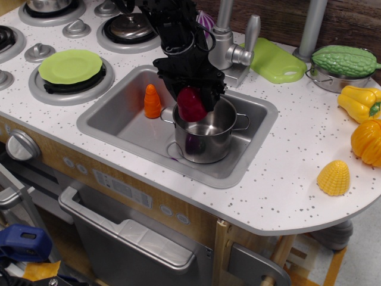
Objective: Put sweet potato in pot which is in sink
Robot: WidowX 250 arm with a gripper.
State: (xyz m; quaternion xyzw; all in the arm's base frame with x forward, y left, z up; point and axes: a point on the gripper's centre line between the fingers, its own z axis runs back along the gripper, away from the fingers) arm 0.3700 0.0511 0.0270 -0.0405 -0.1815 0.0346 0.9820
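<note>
One sweet potato (191,105), one steel pot (205,136) in the sink, one sink (113,122), one gripper (193,95). One orange toy carrot (152,101) at the sink's left. One faucet (225,44) on the far side. Two green boards or plates: the round plate (69,65) and the cutting board (275,61). One purple onion (205,21) (mostly hidden). At right: one green gourd (345,59), two yellow-orange peppers (359,102) (367,142), one yellow corn piece (333,177).

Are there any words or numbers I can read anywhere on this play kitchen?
None can be read.
The small round buttons on the front panel under the sink show marks too small and blurred to read.
The pot, the sweet potato in the gripper, and the green plate carry no lettering that shows.
</note>
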